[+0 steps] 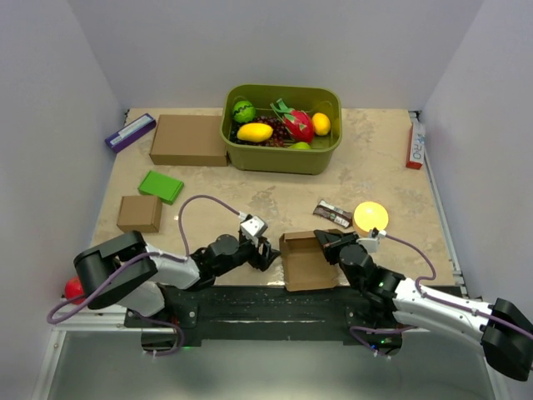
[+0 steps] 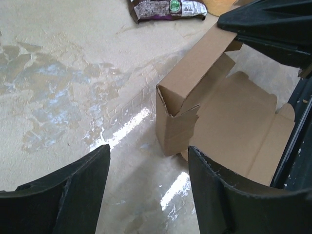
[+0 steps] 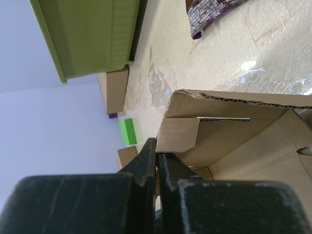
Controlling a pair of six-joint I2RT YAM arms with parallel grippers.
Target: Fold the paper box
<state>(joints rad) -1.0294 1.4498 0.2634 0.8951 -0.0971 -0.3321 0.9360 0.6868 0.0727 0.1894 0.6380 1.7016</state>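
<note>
Paper box (image 1: 306, 262) sits half-formed at the near edge of the desk (image 1: 383, 158), between the two arms. One side wall stands raised and the remaining panels lie flat.

Left claw (image 2: 147, 148) is released, jaws spread, just beside the raised corner and not touching it.

Right claw (image 3: 156, 146) is clenched at the wall's top edge. Cannot tell whether cardboard is nipped.

Risks:
- An unsupported wall may spring flat.
- A left push could skid the light box or crush the corner tab.
</note>
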